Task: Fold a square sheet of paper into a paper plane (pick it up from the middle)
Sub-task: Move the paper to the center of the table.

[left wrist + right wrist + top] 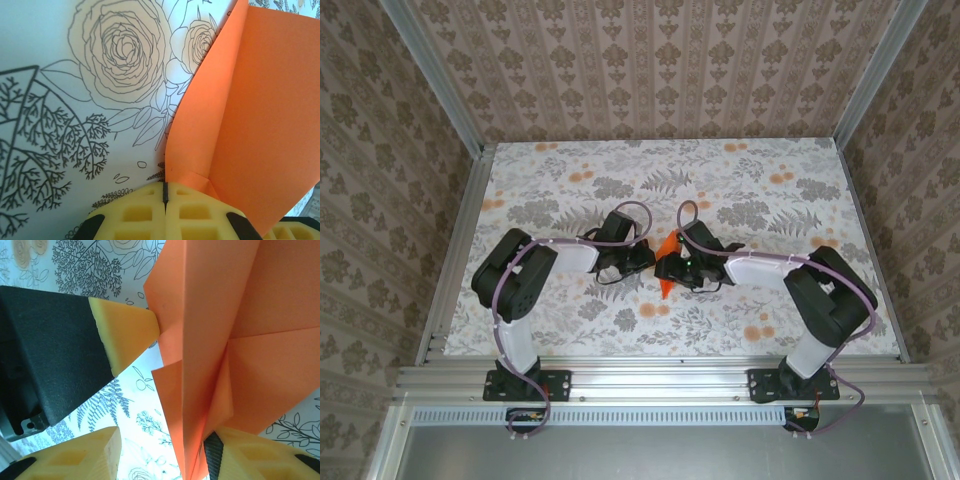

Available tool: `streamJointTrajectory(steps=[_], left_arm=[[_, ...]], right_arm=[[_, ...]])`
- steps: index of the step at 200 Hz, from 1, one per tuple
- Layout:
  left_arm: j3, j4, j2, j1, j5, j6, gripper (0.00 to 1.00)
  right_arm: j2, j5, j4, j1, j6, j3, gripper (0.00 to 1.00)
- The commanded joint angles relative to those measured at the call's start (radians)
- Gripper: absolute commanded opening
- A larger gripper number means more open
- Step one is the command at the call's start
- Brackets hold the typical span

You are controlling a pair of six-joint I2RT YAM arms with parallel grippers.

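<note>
Left claw (165,194) pinches one edge of folded orange paper (250,125).

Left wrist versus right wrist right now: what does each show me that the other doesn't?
Left wrist: the left gripper shut on a lower corner of the orange paper. Right wrist: the right gripper, jaws apart, with the paper's folded layers running down between them, and the left gripper's tip meeting the paper's edge. Shared: the creased orange paper over the floral tablecloth.
</note>
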State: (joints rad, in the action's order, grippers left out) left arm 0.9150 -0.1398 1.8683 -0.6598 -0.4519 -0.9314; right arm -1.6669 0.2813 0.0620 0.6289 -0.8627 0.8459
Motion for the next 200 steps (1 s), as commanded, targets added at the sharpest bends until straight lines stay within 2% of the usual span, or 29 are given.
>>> streamJointTrajectory(steps=[1,30,89,200], left_arm=[[-0.019,-0.014,0.015,0.005,-0.010,-0.021,0.04],[-0.024,-0.024,0.012,0.005,-0.016,-0.026,0.03],[-0.033,-0.038,0.003,0.007,-0.024,-0.035,0.03],[-0.047,-0.051,-0.027,0.009,-0.030,-0.043,0.04]], right_arm=[[-0.025,-0.092,0.087,0.019,0.021,0.052,0.48],[-0.039,-0.164,0.154,0.038,0.021,0.087,0.48],[-0.097,-0.224,0.237,0.065,0.004,0.168,0.36],[-0.148,-0.391,0.422,0.111,-0.024,0.272,0.31]])
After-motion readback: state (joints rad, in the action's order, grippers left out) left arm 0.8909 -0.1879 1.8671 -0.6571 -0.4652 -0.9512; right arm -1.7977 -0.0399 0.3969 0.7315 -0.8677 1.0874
